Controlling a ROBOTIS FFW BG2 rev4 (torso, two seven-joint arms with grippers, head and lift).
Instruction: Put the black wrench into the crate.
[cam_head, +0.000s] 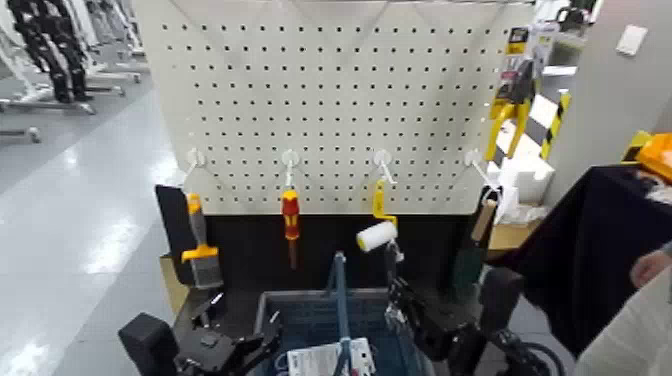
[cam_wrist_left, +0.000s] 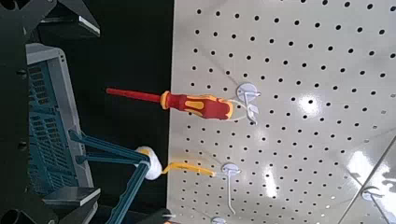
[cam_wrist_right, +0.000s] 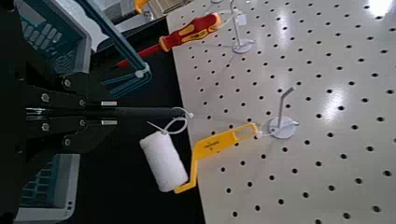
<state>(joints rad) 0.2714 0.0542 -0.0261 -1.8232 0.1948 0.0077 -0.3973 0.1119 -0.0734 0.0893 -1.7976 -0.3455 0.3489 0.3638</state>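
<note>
I find the carrying step in hand: the long, slim black wrench with the silvery-grey metal head (cam_head: 393, 319) is out over the right part of the rectangular blue-grey slotted plastic crate (cam_head: 264, 308), not yet in it. My right gripper (cam_wrist_right: 114, 113), above that part of the crate, is pressed together on the wrench's black handle, the end with the thin white tie loop (cam_wrist_right: 177, 121) uppermost and the metal head appearing to hang lowest. My left gripper (cam_wrist_left: 97, 112) waits at the crate's left side, fingers spread, pinching nothing. In my judgement the next move calls for lowering the wrench between the blue bar handle (cam_head: 341, 292) and the right wall, then releasing it; the head could catch on the rim or bar if brought down off line. As to materials: the handle is matt, dark and narrow, the head more reflective and irregular. The crate is moulded plastic with rows of slots; a flat white printed item (cam_head: 318, 361) lies inside. On the pale, evenly perforated board (cam_head: 330, 90) hang a smooth red-and-yellow screwdriver (cam_head: 291, 215), a white cylindrical roller with a soft-looking sleeve and flat yellow frame (cam_head: 377, 236), and a grey-and-orange-handled brush (cam_head: 200, 240). The roller hangs close beside my right gripper; clearance there merits care.
</note>
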